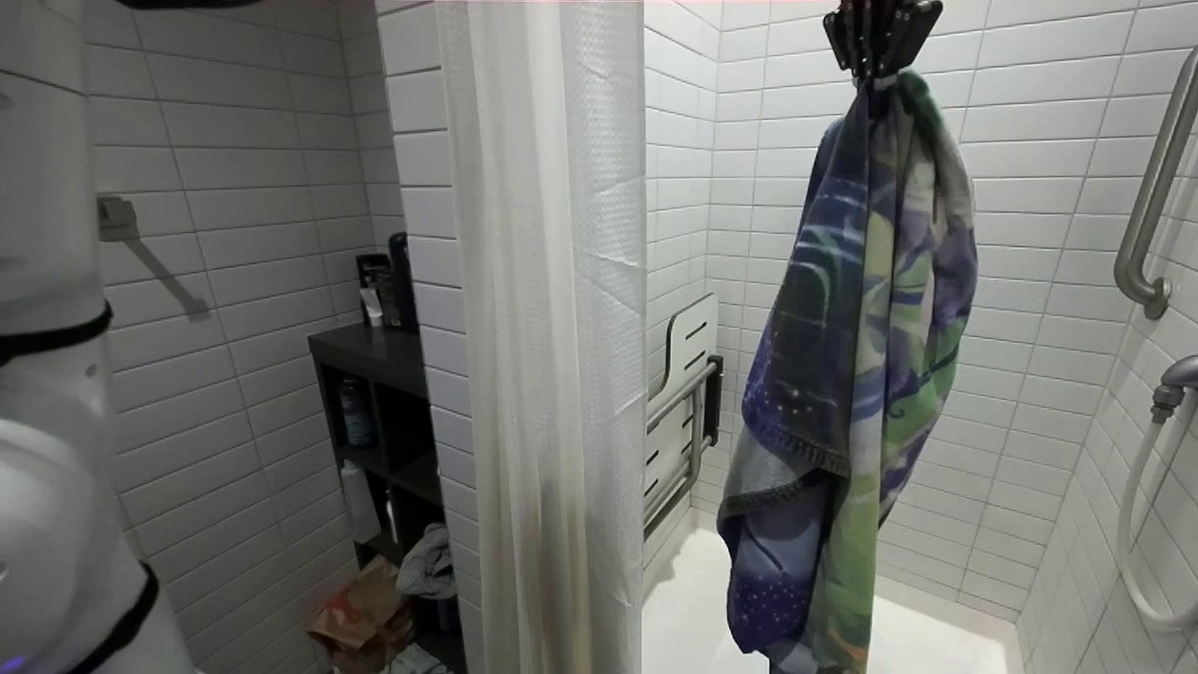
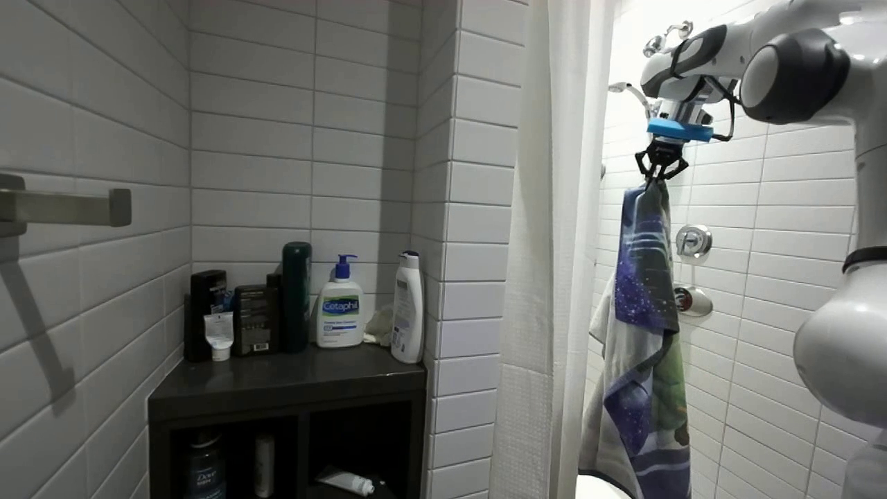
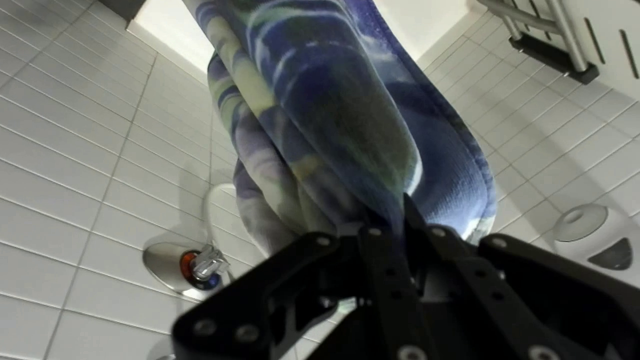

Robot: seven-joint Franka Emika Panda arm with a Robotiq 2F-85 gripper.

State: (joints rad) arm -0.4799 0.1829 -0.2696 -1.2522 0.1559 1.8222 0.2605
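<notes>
Wrist view: the gripper (image 3: pixel 401 232), drawn narrow, holds the gathered top of a patterned towel (image 3: pixel 320 115). Both exterior views show the towel hanging in folds beneath it, near a pale shower curtain (image 1: pixel 543 328). Mounted on the tiled walls (image 1: pixel 1039 234) are a slotted seat (image 1: pixel 688 344) and a grab bar (image 1: pixel 1153 187).

"Cetaphil" on the white pump bottle (image 2: pixel 340 310), "Dove" on the dark bottle (image 2: pixel 206 468) below

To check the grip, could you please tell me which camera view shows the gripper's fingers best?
The wrist view, because the fingers appear large there, pinching the towel. Both exterior views show them only small, at the top of the hanging towel.
</notes>
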